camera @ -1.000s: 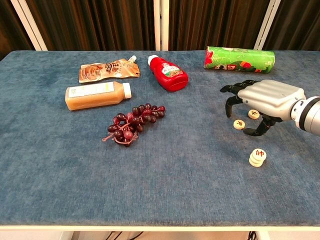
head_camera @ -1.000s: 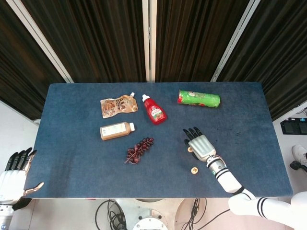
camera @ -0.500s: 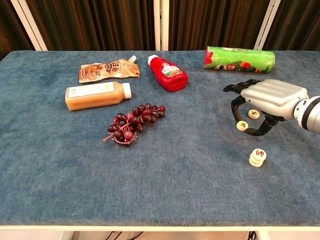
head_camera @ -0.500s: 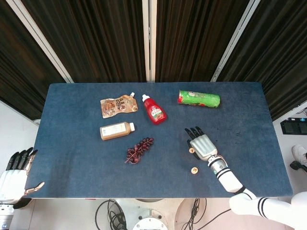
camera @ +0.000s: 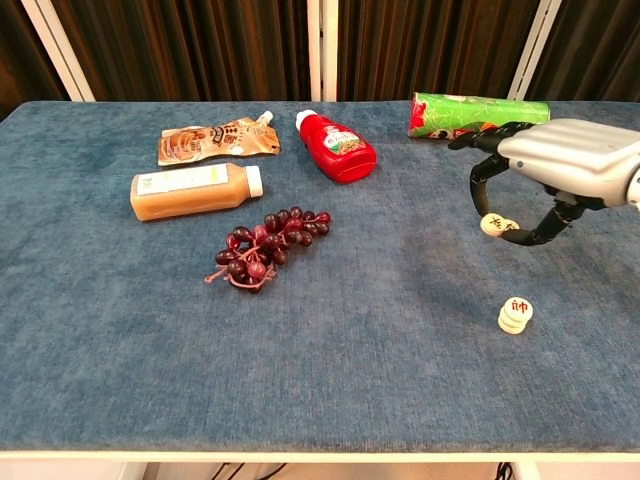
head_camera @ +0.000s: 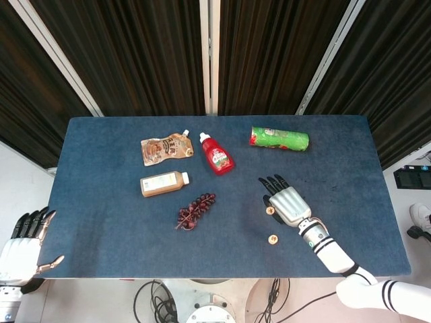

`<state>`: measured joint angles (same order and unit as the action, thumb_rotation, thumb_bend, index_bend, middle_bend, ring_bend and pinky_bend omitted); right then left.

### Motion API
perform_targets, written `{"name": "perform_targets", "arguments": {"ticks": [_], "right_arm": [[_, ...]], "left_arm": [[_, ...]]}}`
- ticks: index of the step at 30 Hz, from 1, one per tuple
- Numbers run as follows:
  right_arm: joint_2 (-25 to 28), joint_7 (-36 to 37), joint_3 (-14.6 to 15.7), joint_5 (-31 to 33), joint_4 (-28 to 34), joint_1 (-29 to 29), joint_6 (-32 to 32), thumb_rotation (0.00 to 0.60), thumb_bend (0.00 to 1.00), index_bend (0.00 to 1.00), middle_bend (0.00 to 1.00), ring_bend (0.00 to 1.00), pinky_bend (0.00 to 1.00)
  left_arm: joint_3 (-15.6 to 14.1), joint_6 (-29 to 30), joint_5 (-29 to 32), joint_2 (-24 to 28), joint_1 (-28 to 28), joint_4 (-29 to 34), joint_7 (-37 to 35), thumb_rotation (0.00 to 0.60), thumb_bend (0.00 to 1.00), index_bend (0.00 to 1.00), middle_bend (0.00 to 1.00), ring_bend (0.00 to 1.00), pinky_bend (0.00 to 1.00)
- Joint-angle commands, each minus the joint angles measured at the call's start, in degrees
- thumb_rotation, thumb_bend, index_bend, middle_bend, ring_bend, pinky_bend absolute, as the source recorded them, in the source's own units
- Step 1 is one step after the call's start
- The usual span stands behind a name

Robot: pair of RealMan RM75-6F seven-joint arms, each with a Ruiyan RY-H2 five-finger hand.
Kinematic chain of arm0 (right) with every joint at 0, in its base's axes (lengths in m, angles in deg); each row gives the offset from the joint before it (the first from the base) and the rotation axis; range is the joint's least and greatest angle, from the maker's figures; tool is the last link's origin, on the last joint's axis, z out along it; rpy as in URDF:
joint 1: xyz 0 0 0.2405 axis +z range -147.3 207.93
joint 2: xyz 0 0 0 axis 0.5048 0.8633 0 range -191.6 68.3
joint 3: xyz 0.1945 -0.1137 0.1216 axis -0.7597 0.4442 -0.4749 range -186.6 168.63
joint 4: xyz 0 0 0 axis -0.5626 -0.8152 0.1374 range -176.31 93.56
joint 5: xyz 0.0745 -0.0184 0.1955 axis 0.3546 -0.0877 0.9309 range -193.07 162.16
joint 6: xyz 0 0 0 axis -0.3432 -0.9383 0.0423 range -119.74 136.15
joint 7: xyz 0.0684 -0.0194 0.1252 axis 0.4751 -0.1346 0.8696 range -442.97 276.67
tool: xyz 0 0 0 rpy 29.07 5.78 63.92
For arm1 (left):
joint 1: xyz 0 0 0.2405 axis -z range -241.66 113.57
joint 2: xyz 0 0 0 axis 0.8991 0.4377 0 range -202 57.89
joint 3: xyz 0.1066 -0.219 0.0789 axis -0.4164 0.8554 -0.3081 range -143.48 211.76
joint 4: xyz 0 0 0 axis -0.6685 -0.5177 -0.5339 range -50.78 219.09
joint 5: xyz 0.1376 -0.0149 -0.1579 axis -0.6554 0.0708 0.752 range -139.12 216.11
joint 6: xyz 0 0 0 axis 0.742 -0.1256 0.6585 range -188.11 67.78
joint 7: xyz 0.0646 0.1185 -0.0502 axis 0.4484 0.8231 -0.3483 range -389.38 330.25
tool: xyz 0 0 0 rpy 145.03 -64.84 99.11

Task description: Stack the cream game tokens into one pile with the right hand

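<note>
Fingertips (camera: 484, 222) of the right hand (camera: 560, 165) curl down and pinch a cream game token (camera: 497, 227) between a finger and the thumb, lifted off the blue tablecloth (camera: 330, 340) at the right of the chest view; in the head view the same hand (head_camera: 287, 204) sits right of centre with the token (head_camera: 270, 210) showing at its left edge; whether a second token hides under the palm I cannot tell.

The pile (camera: 515, 315) it must reach lies lower in the chest frame and slightly to the right of the held token, apart from it; in the head view that pile (head_camera: 273, 238) sits just below the token; so the carry, as I judge it, is a short pull toward the bottom edge of the frame, then a flat set-down; the token is a disc, so no long axis matters, only keeping it level.

The left hand (head_camera: 23, 243) hangs off the table at the lower left of the head view, fingers spread and holding nothing, far from the tokens.

Readable marks: a red Chinese character, seemingly 帥, on the top of the pile; dark characters on the held token, too small to read; the ketchup bottle (camera: 337, 146), green crisp tube (camera: 478, 115), brown pouch (camera: 215, 139) and juice bottle (camera: 195, 190) carry labels I cannot make out.
</note>
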<state>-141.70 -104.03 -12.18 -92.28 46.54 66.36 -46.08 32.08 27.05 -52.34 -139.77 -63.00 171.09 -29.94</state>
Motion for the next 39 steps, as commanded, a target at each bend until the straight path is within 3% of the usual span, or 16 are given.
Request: {"name": "perform_targets", "arguments": {"ticks": [1,6,14,39], "right_arm": [[4.1,0.7,2.2,-2.8,3.8,-0.2,0.7,0.6,0.27,0.55,0.04,0.0,0.0],[7.4,-0.7,4.4,-3.6,6.9,0.0,3.0,0.6,0.27,0.55,0.04,0.0,0.0],[7.5,-2.2,6.1,-4.2,7.9,-0.6,3.6,0.6,0.27,0.55,0.04,0.0,0.0],[6.5,-4.9,7.0,-4.8,8.8,-1.0,3.8,0.6,0.27,0.53,0.04,0.0,0.0]], "left_arm": [[-0.1,-0.2,0.0,-0.1,0.1,0.2,0.4,0.6,0.11,0.0,0.0,0.0,0.0],[-0.1,-0.2,-0.2,0.1,0.2,1.0,1.3,0.6,0.11,0.0,0.0,0.0,0.0],[-0.1,-0.1,-0.1,0.3,0.1,1.6,1.9,0.6,0.11,0.0,0.0,0.0,0.0],[-0.1,0.2,-0.1,0.5,0.0,1.3,1.1,0.6,0.11,0.0,0.0,0.0,0.0]]}}
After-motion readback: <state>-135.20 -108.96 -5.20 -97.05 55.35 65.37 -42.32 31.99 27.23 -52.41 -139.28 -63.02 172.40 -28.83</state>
